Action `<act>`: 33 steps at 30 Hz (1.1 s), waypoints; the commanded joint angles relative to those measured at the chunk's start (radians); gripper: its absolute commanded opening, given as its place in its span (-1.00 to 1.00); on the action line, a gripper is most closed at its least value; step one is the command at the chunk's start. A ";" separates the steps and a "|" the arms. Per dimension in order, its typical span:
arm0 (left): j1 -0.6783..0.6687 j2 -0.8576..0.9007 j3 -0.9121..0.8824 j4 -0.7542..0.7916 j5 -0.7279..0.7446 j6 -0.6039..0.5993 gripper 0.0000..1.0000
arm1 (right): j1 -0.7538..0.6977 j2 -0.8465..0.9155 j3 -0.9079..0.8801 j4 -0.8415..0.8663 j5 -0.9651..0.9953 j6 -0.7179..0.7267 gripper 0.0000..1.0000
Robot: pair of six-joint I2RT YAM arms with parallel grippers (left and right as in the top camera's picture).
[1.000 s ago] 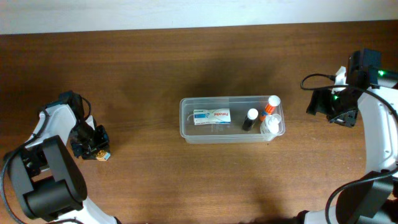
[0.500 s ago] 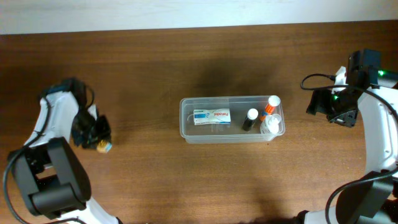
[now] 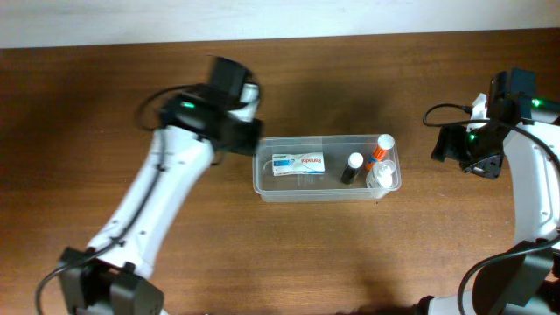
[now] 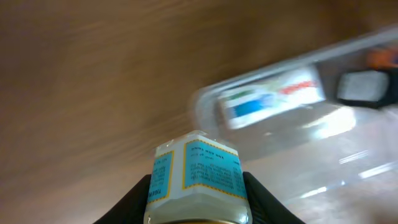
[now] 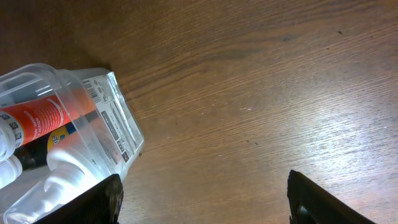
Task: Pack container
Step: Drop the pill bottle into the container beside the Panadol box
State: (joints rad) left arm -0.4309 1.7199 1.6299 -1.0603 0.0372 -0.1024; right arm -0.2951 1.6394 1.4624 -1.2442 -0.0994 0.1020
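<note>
**Container [image 3: 315,194] holding 4 items, a 5th pinched at its left end**

The clear container sits just right of the desk's middle, its long sides parallel to the far edge. Inside are a white box [image 3: 297,163] at the left, then a black bottle [image 3: 352,167]. An orange tube [image 3: 380,150] and a white bottle [image 3: 380,178] fill the right end. The left gripper [image 4: 198,208] pinches a small blue-labelled bottle [image 4: 198,171] just beside the container's left end. The right gripper [image 5: 208,211] hangs spread and empty near the desk's right edge.
</note>
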 commanded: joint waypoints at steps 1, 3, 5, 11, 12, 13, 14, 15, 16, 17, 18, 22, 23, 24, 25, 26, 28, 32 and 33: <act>-0.109 0.056 0.005 0.043 -0.003 0.040 -0.49 | -0.005 -0.002 0.000 0.002 -0.002 0.003 0.53; -0.159 0.100 0.005 0.068 -0.003 0.040 -0.49 | -0.005 -0.002 0.000 0.002 -0.002 0.003 0.53; -0.200 0.148 0.005 0.089 -0.003 0.040 -0.49 | -0.005 -0.002 0.000 0.002 -0.002 0.003 0.53; -0.297 0.284 0.005 0.114 -0.002 0.040 -0.49 | -0.005 -0.002 0.000 0.002 -0.002 0.003 0.53; -0.307 0.299 0.005 0.114 -0.002 0.040 -0.49 | -0.005 -0.002 0.000 0.002 -0.002 0.003 0.53; -0.322 0.319 0.005 0.115 -0.003 0.040 -0.47 | -0.005 -0.002 0.000 0.002 -0.002 0.003 0.53; -0.331 0.331 0.005 0.115 -0.003 0.040 -0.44 | -0.005 -0.002 0.000 0.002 -0.002 0.003 0.53; -0.339 0.342 0.005 0.117 -0.003 0.040 -0.37 | -0.005 -0.002 0.000 0.002 -0.002 0.003 0.53; -0.345 0.347 0.005 0.117 -0.003 0.041 -0.35 | -0.005 -0.002 0.000 0.002 -0.002 0.003 0.53; -0.346 0.348 0.005 0.118 -0.003 0.041 -0.32 | -0.005 -0.002 0.000 0.002 -0.002 0.003 0.53; -0.345 0.348 0.006 0.119 -0.004 0.042 -0.27 | -0.005 -0.002 0.000 0.002 -0.002 0.003 0.53; -0.335 0.342 0.055 0.090 -0.045 0.051 0.21 | -0.005 -0.002 0.000 0.000 -0.002 0.003 0.53; -0.329 0.338 0.075 0.076 -0.055 0.051 0.27 | -0.005 -0.002 0.000 0.000 -0.002 0.003 0.53; -0.322 0.336 0.093 0.062 -0.063 0.051 0.32 | -0.005 -0.002 0.000 0.000 -0.002 0.002 0.53; -0.311 0.331 0.114 0.045 -0.071 0.051 0.34 | -0.005 -0.002 0.000 -0.001 -0.002 0.002 0.53; -0.296 0.324 0.139 0.026 -0.082 0.051 0.35 | -0.005 -0.002 0.000 -0.001 -0.002 0.002 0.53; -0.259 0.304 0.186 -0.014 -0.090 0.051 0.36 | -0.005 -0.002 0.000 0.000 -0.002 0.001 0.53; -0.168 0.227 0.247 -0.074 -0.090 0.050 0.36 | -0.005 -0.002 0.000 0.001 -0.002 -0.001 0.53; -0.146 0.204 0.253 -0.080 -0.090 0.049 0.36 | -0.003 -0.003 0.000 0.002 -0.002 -0.002 0.54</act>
State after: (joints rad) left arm -0.6529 2.0392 1.8339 -1.1187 -0.0280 -0.0639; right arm -0.2951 1.6394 1.4624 -1.2446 -0.0994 0.1017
